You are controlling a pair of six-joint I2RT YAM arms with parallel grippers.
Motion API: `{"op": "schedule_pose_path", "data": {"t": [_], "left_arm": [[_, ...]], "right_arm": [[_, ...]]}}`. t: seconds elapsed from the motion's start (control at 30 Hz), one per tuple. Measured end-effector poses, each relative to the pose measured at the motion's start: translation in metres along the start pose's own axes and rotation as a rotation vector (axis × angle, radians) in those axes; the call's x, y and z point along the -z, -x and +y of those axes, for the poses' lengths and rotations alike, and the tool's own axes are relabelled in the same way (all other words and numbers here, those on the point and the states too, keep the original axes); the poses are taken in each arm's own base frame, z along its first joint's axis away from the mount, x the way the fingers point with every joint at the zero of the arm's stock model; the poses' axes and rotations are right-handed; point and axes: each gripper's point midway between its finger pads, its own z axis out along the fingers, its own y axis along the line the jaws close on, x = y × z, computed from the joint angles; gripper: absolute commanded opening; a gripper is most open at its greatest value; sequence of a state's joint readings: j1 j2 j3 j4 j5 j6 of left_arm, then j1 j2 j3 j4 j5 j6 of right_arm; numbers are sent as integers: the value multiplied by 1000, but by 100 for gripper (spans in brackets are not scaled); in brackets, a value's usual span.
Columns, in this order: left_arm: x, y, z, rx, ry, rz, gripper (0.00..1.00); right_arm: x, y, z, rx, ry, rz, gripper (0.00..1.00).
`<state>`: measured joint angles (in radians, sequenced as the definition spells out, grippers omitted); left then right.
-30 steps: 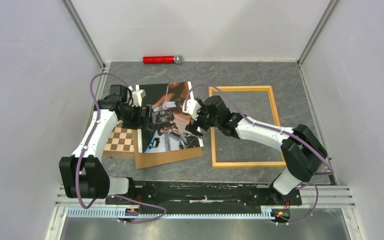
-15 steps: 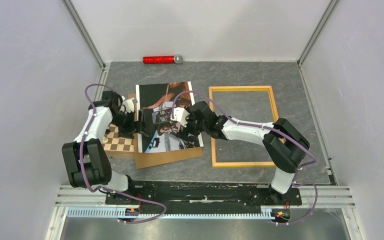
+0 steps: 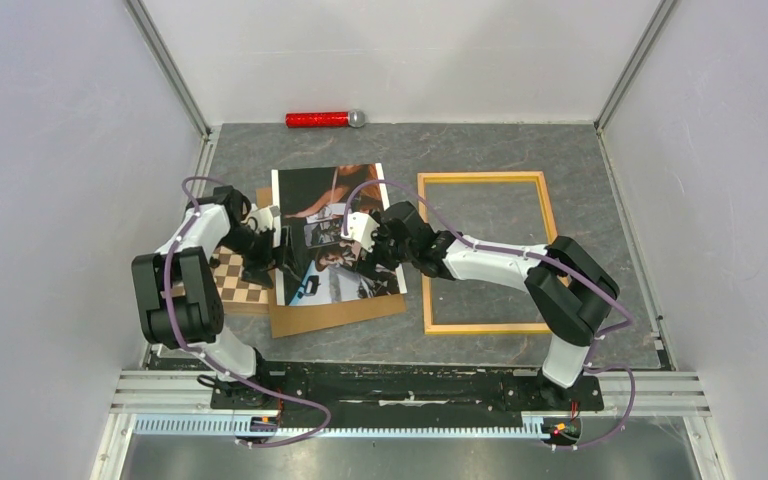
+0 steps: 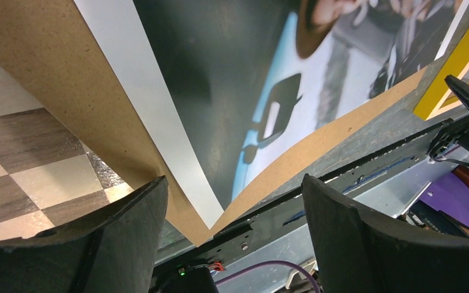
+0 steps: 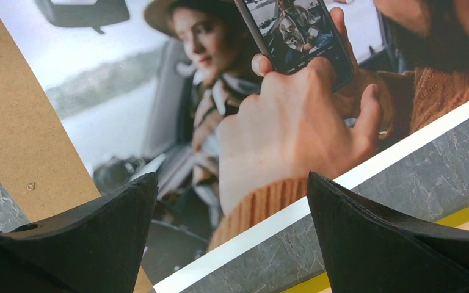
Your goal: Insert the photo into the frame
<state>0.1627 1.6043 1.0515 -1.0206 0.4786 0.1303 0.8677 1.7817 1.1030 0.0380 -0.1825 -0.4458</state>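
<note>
Photo (image 3: 335,235) lies face up just left of the frame (image 3: 480,177) in the overhead view. At the left wrist, the left gripper (image 4: 233,179) is spread wide over the photo's corner far from the frame. At the right wrist, the right gripper (image 5: 232,176) gapes over the edge nearest the frame, holding nothing.

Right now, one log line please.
photo: flat on backing board, beside frame | frame: holds no photo | left hand: open, at photo's left edge | right hand: open, over photo
</note>
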Motion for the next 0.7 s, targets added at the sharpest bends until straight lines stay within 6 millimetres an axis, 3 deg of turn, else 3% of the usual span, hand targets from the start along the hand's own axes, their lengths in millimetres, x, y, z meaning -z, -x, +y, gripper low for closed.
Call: {"op": "schedule_pose_path", "data": {"t": [0.53,0.7], "left_arm": [[-6,0,3,82,-67,59,82],[-7,-1,-1,84,-115,73,81]], "right_arm": [[-1,0,-6,2,-31,2,95],[-9,-9,-6,-7,-44,18,95]]}}
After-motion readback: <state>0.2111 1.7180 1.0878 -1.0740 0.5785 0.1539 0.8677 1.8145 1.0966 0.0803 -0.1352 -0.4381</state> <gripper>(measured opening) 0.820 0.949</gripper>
